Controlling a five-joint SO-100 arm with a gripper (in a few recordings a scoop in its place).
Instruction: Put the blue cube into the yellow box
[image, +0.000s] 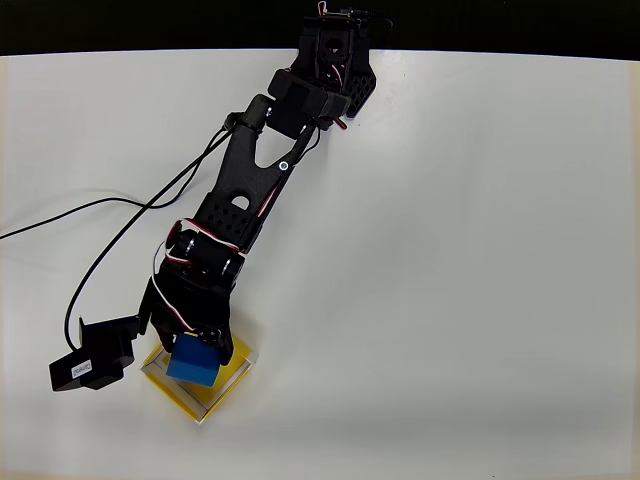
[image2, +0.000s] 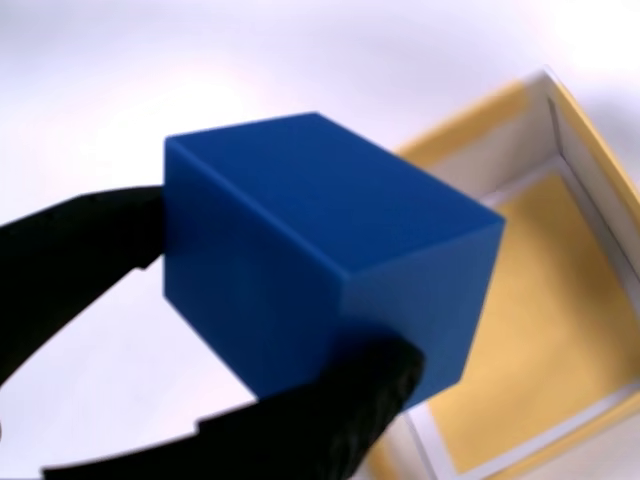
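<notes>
I have the blue cube (image2: 320, 260) pinched in the tool (image: 200, 345), lifted and hanging over the yellow box (image: 228, 385) near the white bench's (image: 450, 250) front edge. Pickup and carry look done; lowering and letting go remain. The cube is matte and sharp-edged, the box shallow, square and pale-rimmed.

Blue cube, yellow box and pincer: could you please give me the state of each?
blue cube: gripped, held in the air over the box.
yellow box: open-topped, empty, on the table.
pincer: shut on the cube.
</notes>
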